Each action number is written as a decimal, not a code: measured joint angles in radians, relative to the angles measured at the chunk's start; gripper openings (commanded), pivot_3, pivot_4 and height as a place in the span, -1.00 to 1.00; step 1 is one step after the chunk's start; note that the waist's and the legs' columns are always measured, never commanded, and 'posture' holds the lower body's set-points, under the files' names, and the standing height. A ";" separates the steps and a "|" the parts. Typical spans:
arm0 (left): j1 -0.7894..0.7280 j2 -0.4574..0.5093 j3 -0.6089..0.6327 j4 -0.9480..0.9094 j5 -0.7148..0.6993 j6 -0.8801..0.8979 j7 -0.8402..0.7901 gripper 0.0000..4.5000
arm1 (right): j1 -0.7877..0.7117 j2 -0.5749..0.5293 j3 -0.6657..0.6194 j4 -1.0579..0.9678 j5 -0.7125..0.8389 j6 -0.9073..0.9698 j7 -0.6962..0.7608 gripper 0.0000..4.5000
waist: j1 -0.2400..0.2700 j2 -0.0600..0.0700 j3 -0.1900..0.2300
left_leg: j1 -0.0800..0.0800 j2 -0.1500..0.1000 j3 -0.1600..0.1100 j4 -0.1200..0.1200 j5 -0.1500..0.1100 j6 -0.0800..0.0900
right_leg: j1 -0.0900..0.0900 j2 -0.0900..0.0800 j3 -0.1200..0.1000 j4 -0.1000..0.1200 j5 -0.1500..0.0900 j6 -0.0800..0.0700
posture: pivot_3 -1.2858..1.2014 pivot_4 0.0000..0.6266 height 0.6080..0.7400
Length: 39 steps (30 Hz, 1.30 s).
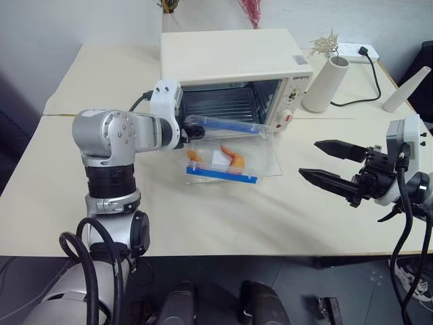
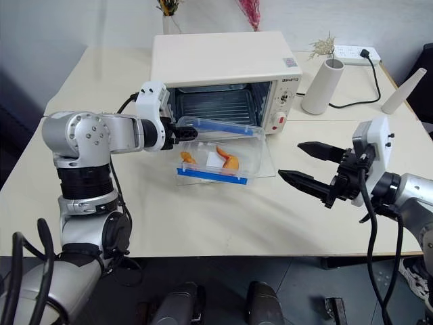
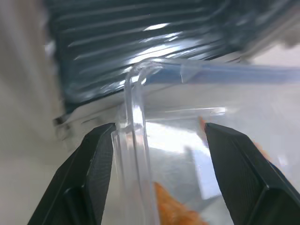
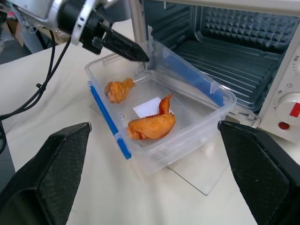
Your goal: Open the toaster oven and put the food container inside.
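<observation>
From my seat very little lettering comes through. On the toaster oven (image 1: pixel 233 57), a short dark brand word runs along the top of its control panel (image 1: pixel 295 95), right of centre in the left eye view's upper half, but I cannot make out the letters. A small dark square label (image 1: pixel 300 59) sits on the oven's top near its right corner; its print is too fine to read. In the right wrist view, at the right edge, I see tiny numerals and tick marks around a knob (image 4: pixel 291 105), and I can't read them with any confidence.
</observation>
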 measured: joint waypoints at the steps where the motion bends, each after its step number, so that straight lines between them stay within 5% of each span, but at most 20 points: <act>1: -0.001 0.006 0.010 -0.013 -0.011 -0.007 -0.017 0.42 | 0.000 0.000 0.000 0.001 -0.001 0.000 0.001 1.00 | -0.001 0.000 0.000 | 0.000 0.000 0.000 0.000 0.000 0.000 | 0.000 0.000 0.000 0.000 0.000 0.000 | 0.03 -0.52 1.00; 14: 0.113 0.344 0.093 -0.054 -0.216 -0.217 -0.474 0.34 | -0.021 -0.033 0.005 0.006 0.009 0.023 0.020 1.00 | -0.009 0.000 0.000 | 0.000 0.001 0.000 0.000 0.000 0.000 | 0.000 0.001 0.000 0.000 0.000 0.000 | 0.03 -0.52 1.00; 18: 0.216 0.459 0.095 -0.103 -0.350 -0.259 -0.720 -0.10 | -0.020 -0.036 0.005 -0.010 0.065 0.053 0.026 0.59 | -0.010 0.000 0.000 | 0.001 0.001 0.000 0.000 0.000 0.000 | 0.000 0.001 0.000 0.000 0.000 0.000 | 0.03 -0.52 1.00; 24: 0.407 0.622 -0.026 -0.190 -0.422 -0.357 -1.024 -0.97 | 0.043 -0.035 0.022 -0.125 0.159 0.090 0.026 -0.36 | -0.008 0.000 0.000 | 0.001 0.001 0.000 0.000 0.000 0.000 | 0.000 0.001 0.001 0.000 0.000 0.000 | 0.03 -0.52 1.00; 28: 0.477 0.666 -0.154 -0.226 -0.352 -0.515 -1.138 -1.00 | 0.086 -0.032 0.083 -0.168 0.159 0.087 0.025 -0.98 | -0.008 0.000 0.000 | 0.001 0.001 0.001 0.000 0.000 0.001 | 0.001 0.001 0.001 -0.001 0.000 0.000 | 0.03 -0.52 1.00; 39: 0.465 0.580 -0.373 -0.150 -0.126 -0.775 -1.144 -1.00 | -0.007 -0.008 0.367 0.024 -0.171 -0.068 0.107 -0.98 | -0.010 0.000 0.000 | 0.001 0.001 0.001 0.000 -0.001 0.003 | 0.000 0.001 0.001 0.000 0.000 -0.001 | 0.03 -0.52 1.00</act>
